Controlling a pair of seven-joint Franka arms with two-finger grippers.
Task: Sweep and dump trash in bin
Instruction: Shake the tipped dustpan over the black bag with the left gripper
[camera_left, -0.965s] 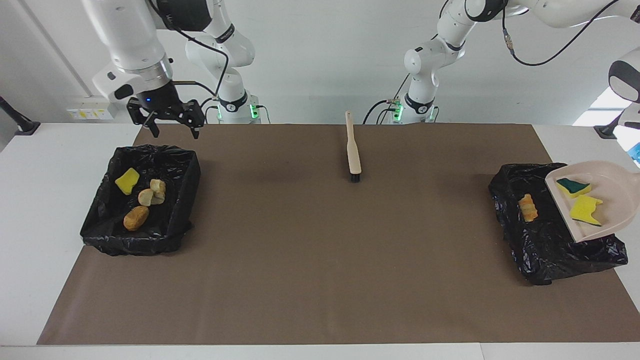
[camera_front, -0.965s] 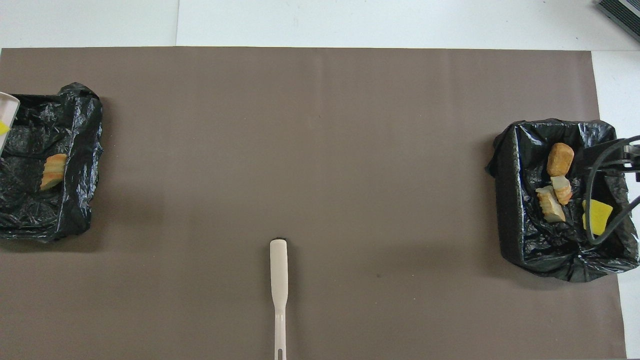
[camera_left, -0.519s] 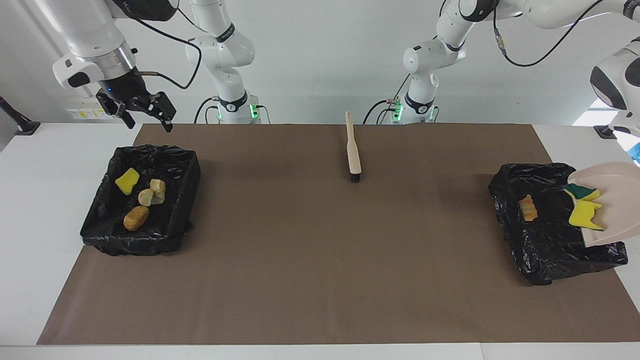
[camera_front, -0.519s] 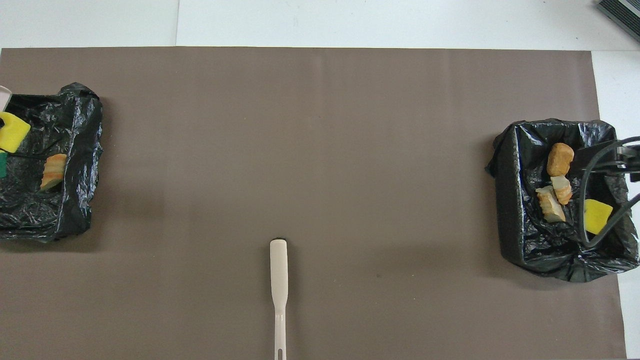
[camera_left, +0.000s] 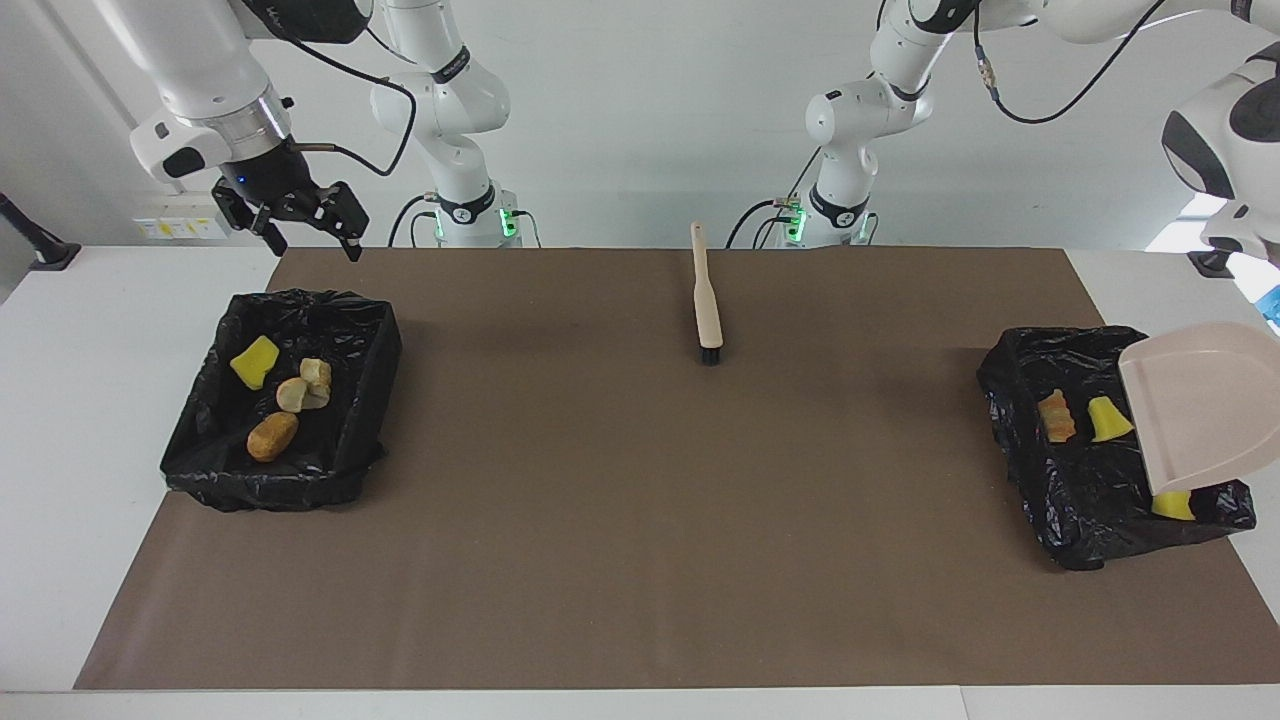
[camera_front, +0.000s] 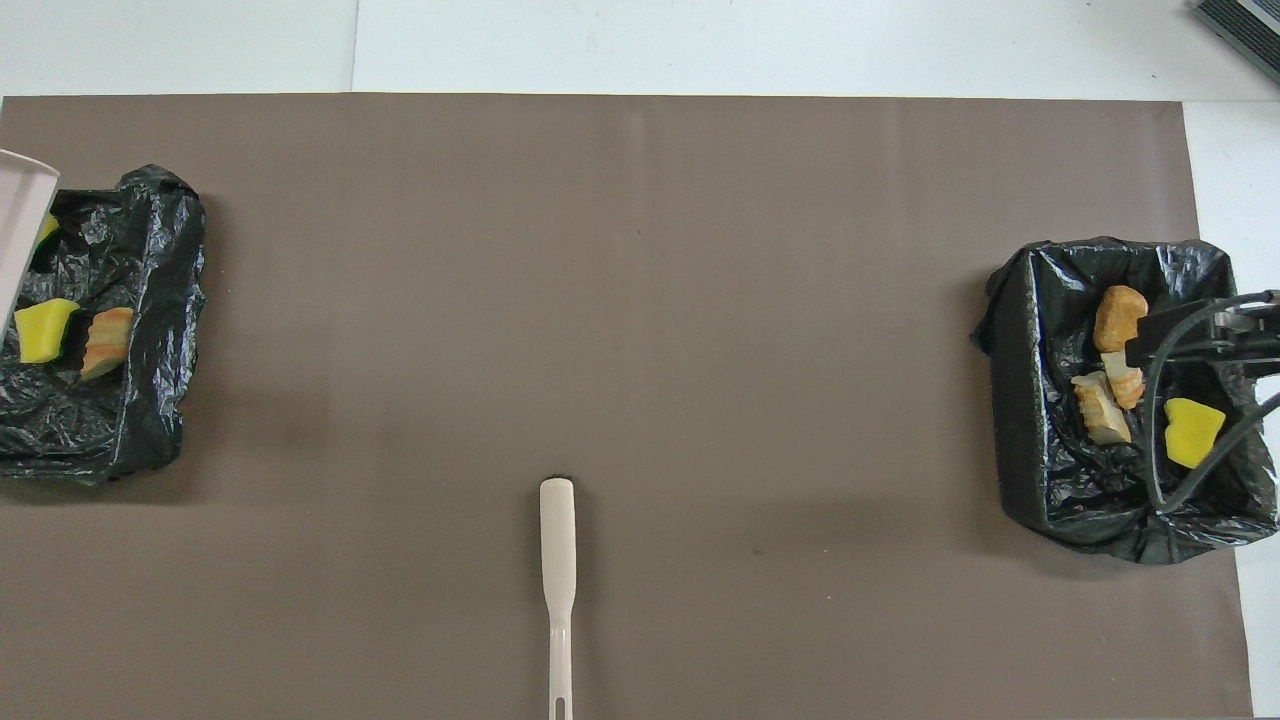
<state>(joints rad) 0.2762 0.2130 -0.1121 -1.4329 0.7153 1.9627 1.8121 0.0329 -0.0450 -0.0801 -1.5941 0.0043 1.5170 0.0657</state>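
Trash (camera_left: 1110, 420): yellow sponge chunks and an orange-striped lump in a black-lined bin (camera_left: 1060, 500) under the tilted dustpan (camera_left: 1200, 410). Left gripper, presumably on the dustpan's handle, is out of view with fingers together. Right gripper (camera_left: 305, 228): fingers apart, above its bin (camera_left: 345, 470).

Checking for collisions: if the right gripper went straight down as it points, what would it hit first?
Probably the black-lined bin under the right gripper, its liner near the yellow sponge chunk; depth is unclear.

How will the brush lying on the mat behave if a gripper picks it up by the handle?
The brush looks like rigid pale plastic, so it should stay stiff. It is long and slim, and probably light. Its flat handle lies flush on the mat, so it seems unlikely to roll, though gripped near one end it could pivot.
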